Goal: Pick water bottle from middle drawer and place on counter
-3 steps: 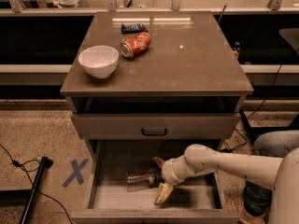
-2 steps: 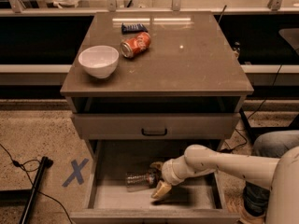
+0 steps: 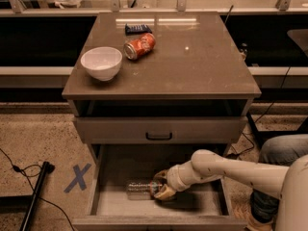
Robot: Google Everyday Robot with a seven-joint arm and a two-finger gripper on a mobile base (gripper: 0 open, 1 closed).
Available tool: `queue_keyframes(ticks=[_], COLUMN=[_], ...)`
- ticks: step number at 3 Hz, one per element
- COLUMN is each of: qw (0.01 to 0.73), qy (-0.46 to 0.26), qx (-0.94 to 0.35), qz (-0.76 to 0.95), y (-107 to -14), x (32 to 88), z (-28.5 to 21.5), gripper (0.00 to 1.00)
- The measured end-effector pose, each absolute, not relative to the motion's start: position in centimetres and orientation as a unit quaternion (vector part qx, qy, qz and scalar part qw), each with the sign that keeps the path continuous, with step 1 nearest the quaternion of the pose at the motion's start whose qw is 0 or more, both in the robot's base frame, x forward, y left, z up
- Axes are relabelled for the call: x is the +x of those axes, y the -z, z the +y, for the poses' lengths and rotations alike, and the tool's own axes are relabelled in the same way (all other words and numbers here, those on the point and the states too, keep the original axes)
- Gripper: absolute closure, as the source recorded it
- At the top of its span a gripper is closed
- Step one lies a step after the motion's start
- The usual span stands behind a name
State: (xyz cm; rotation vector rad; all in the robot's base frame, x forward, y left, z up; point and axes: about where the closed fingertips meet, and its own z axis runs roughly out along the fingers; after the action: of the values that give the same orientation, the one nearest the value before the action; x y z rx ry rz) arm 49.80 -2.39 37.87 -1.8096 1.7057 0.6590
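Observation:
The water bottle (image 3: 139, 189) lies on its side on the pale floor of the pulled-out middle drawer (image 3: 113, 203), with its dark reddish label end pointing right. My gripper (image 3: 162, 186) reaches in from the right on the cream arm and sits right at the bottle's label and neck end, covering the cap. The counter (image 3: 192, 57) is the glossy grey-brown cabinet top above.
On the counter stand a white bowl (image 3: 101, 63), an orange soda can (image 3: 139, 46) on its side and a dark blue packet (image 3: 138, 28). A closed drawer front with a black handle (image 3: 159, 136) overhangs the open drawer. A blue X (image 3: 77, 178) and a black pole (image 3: 33, 196) are on the floor at left.
My gripper has moved only slightly and now sits at the bottle's neck end. The bottle lies about where it was.

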Motion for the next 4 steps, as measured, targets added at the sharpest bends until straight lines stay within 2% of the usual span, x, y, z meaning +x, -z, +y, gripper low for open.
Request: queue_keyframes(ticks=[1,2,4], qw=[0.296,0.334,0.39], qy=[-0.248,-0.262,-0.229], qx=[-0.685,-0.698,-0.725], qz=[0.617,0.577,0.52], y=[-38.2,-39.7,-47.5], x=[49.6,49.0,45.8], z=[-2.1,-1.7,-3.4], gripper=[0.96,1.0,1.0])
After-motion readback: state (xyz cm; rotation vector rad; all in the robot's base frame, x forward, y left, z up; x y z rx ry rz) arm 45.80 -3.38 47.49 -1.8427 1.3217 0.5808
